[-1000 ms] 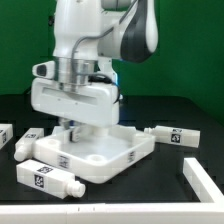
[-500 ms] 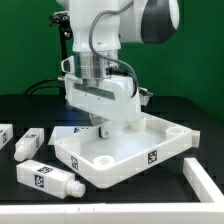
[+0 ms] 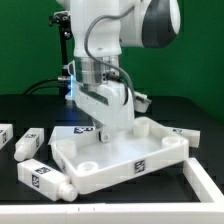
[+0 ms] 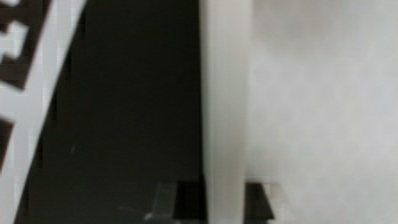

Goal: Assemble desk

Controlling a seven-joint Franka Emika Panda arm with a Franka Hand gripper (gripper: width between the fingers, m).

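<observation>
The desk's white square panel [image 3: 116,169] lies on the black table with its sockets up, one corner toward the front. My gripper [image 3: 100,128] reaches down onto its far rim and is shut on that rim wall. In the wrist view the thin white rim wall [image 4: 224,100] runs straight between the two dark fingertips of the gripper [image 4: 221,200]. Two white block legs [image 3: 28,142] [image 3: 5,135] lie at the exterior view's left. Another leg [image 3: 45,178] rests at the panel's front left corner. A fourth leg [image 3: 186,135] pokes out behind the panel's right corner.
A white bar [image 3: 205,184] lies near the front at the exterior view's right. The marker board [image 4: 25,70] shows beside the panel in the wrist view. A green wall stands behind the table.
The gripper has swung toward the exterior view's right with the rim in its grip. The panel has turned with it, and its right corner now covers part of the leg there.
</observation>
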